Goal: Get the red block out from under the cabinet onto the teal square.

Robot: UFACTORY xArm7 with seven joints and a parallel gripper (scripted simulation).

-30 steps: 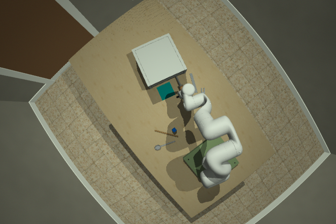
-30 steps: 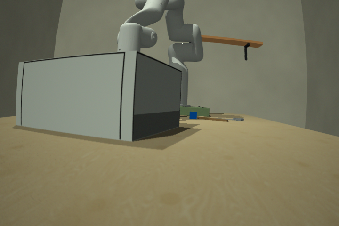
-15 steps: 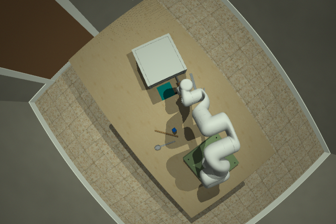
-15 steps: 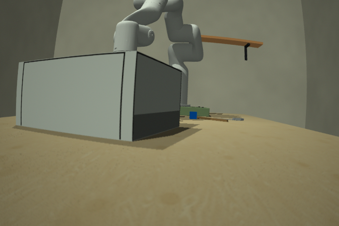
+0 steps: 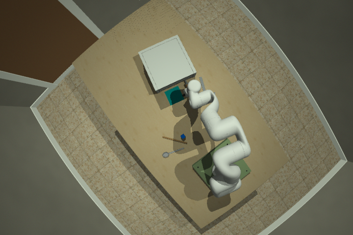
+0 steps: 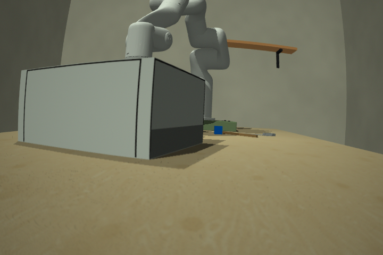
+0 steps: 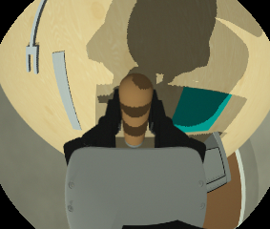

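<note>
The pale grey cabinet stands on the table; it also shows in the exterior view. The teal square lies on the table right in front of it, partly in shadow, and shows in the wrist view. My gripper is low at the cabinet's front edge, beside the teal square. It is shut on the wooden handle of a tool. The rest of the tool is hidden by the hand and the cabinet. The red block is not in view in any frame.
A blue cube, a wooden stick and a spoon lie mid-table. A grey strip and a fork lie beside the arm. The green base plate holds the arm. A wall shelf hangs behind.
</note>
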